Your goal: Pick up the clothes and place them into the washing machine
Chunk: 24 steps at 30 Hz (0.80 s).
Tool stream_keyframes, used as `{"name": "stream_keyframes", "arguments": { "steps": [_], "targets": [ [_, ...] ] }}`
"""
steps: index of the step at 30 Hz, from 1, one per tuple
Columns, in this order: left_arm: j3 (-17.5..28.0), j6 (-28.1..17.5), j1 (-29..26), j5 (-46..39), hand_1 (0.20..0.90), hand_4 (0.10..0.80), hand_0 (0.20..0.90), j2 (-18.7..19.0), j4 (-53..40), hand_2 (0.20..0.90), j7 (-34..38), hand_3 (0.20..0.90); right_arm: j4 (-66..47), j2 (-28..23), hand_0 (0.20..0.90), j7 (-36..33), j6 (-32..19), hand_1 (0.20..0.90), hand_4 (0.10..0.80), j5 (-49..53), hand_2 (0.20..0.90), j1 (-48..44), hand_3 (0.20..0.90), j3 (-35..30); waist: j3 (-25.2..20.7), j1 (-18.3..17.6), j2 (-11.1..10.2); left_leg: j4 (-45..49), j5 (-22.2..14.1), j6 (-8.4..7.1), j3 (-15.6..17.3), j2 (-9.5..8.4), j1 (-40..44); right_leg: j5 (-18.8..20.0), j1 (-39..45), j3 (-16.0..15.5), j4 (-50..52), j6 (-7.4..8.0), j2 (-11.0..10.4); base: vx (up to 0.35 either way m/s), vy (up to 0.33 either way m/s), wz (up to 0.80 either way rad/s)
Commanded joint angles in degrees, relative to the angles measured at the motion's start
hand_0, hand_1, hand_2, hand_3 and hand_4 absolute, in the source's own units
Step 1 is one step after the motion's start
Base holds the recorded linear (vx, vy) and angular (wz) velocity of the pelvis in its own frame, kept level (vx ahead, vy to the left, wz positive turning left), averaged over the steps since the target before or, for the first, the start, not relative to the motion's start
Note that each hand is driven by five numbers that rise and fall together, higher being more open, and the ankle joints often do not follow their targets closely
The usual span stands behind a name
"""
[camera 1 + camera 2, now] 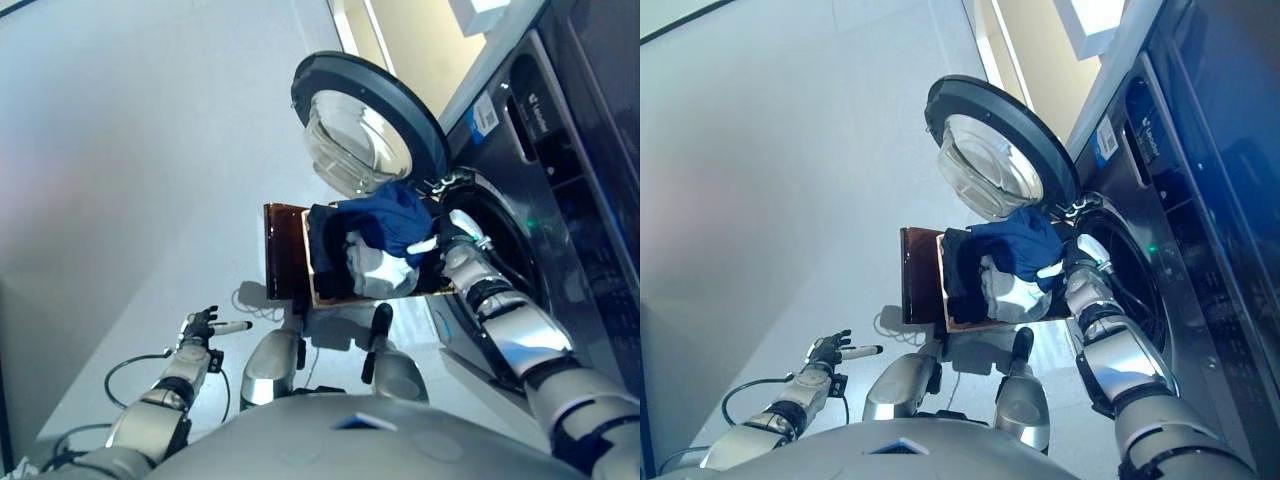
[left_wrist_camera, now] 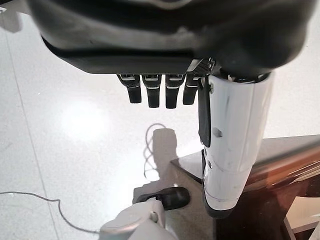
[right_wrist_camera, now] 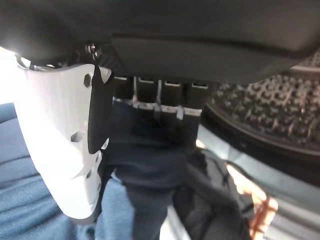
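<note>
clothes (image 1: 372,240): blue, dark, white heap | right hand (image 3: 150,95) curled on dark cloth | left hand (image 2: 155,90) relaxed, empty

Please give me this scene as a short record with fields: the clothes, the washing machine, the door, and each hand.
clothes: blue garment, dark and white ones under it, piled on a brown tray beside the drum opening
washing machine: dark front, at the robot's right
door: round door swung open
right hand: fingers curled on dark cloth, at the drum's mouth
left hand: low at the left, over the floor, open, empty
</note>
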Motion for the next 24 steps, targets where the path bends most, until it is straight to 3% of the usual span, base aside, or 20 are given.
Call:
{"name": "stream_keyframes", "arguments": {
  "steps": [1, 9, 16, 24],
  "targets": [
    [-1.8, -1.3, -3.3, -0.7, 0.9, 0.8, 0.9, 2.2, 2.1, 0.9, 2.2, 0.9, 1.4, -3.0, 0.2, -3.3, -0.5, 0.2, 0.3, -1.5, 0.2, -6.0, 0.2, 1.9, -0.6, 1.5, -1.9, -0.4, -1.2, -4.08, 0.2, -1.3, 1.0, -0.5, 0.2, 2.5, 0.4, 3.2, -3.9, 0.032, -0.003, 0.0],
    [-1.8, -0.6, -3.2, 0.9, 0.9, 0.8, 0.9, 1.8, 2.8, 0.9, 2.1, 0.9, -2.6, -0.8, 0.2, -3.2, -1.5, 0.2, 0.3, -0.5, 0.2, -3.3, 0.2, 1.6, -1.8, 0.9, -3.4, -0.4, -2.5, -4.02, 0.2, -0.79, 3.6, -1.6, 3.2, 2.4, 0.1, 3.21, -3.6, 0.046, -0.016, 0.0],
    [-0.6, 0.5, -1.6, 3.7, 0.9, 0.8, 0.9, 2.2, 2.8, 0.9, 0.8, 0.9, -13.9, 1.0, 0.2, -2.4, -3.2, 0.2, 0.3, 1.4, 0.2, 2.6, 0.2, -0.1, -4.2, -0.1, -6.9, -0.4, -4.2, -3.88, 1.0, 0.11, 7.4, -2.5, 6.7, 2.5, -0.1, 3.18, -3.1, 0.048, -0.025, -0.02],
    [2.4, 1.3, 0.5, 6.2, 0.9, 0.8, 0.9, 3.5, 3.3, 0.9, -0.5, 0.9, -26.4, -0.4, 0.2, -0.6, -4.9, 0.2, 0.3, 3.6, 0.2, 7.1, 0.2, -3.9, -6.5, -1.0, -9.7, -0.4, -5.3, -3.77, 2.5, 1.37, 11.0, -2.7, 8.9, 3.7, 0.2, 3.15, -2.0, 0.017, -0.008, -0.13]
  ]
}}
